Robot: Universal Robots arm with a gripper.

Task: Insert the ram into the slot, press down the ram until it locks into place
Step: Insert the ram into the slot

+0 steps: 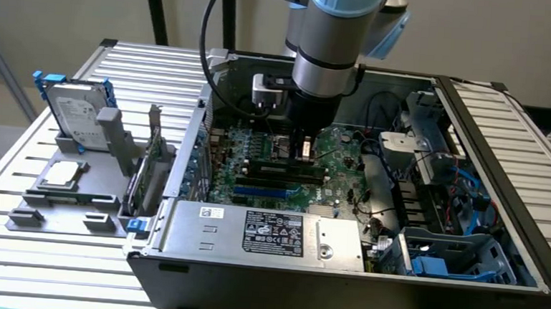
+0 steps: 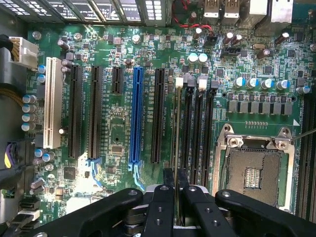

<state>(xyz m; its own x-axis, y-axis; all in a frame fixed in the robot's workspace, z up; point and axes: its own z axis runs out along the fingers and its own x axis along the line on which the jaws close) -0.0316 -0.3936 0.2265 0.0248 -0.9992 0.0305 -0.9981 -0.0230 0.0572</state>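
Now the fingers point(image 2: 162, 203) are clenched on the ram point(image 2: 177, 138), held edge-on right along the outermost black memory slot point(image 2: 188, 133), between the blue connector strip point(image 2: 137, 116) and the CPU socket point(image 2: 254, 170).

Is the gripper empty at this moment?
No, the gripper is shut on the thin ram, seen edge-on over the motherboard.

Arm point(image 1: 320, 64) reaches down into open case point(image 1: 506, 140), tip above black slot point(image 1: 279, 170) on motherboard point(image 1: 257, 142).
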